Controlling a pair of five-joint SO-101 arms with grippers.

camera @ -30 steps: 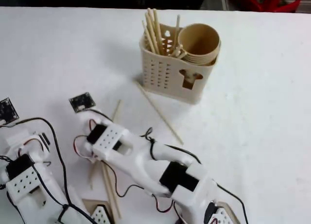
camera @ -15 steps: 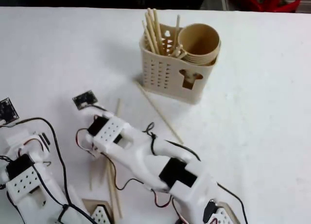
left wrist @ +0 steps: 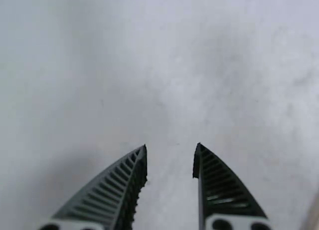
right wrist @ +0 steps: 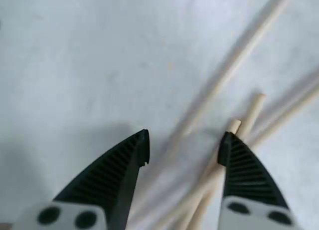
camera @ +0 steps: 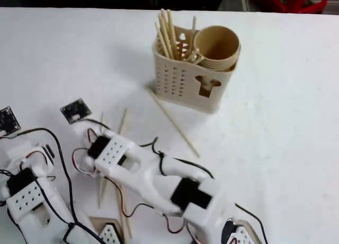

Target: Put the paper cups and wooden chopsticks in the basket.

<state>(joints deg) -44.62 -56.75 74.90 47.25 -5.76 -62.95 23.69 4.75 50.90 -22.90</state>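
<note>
Right gripper (right wrist: 185,135) farther left now, spread wide over loose wooden chopsticks (right wrist: 253,110)

No lettering, number, label or sign can be read anywhere. That goes for the basket (camera: 183,85) at 12 o'clock in the high view, the paper cups (camera: 216,43) inside it, the wooden chopsticks (camera: 174,124) near the centre, and the white table (camera: 286,122).

Tan cups (camera: 216,43) + chopsticks (camera: 166,31) upright in basket (camera: 183,82); loose sticks (camera: 173,122) nearby.
</note>
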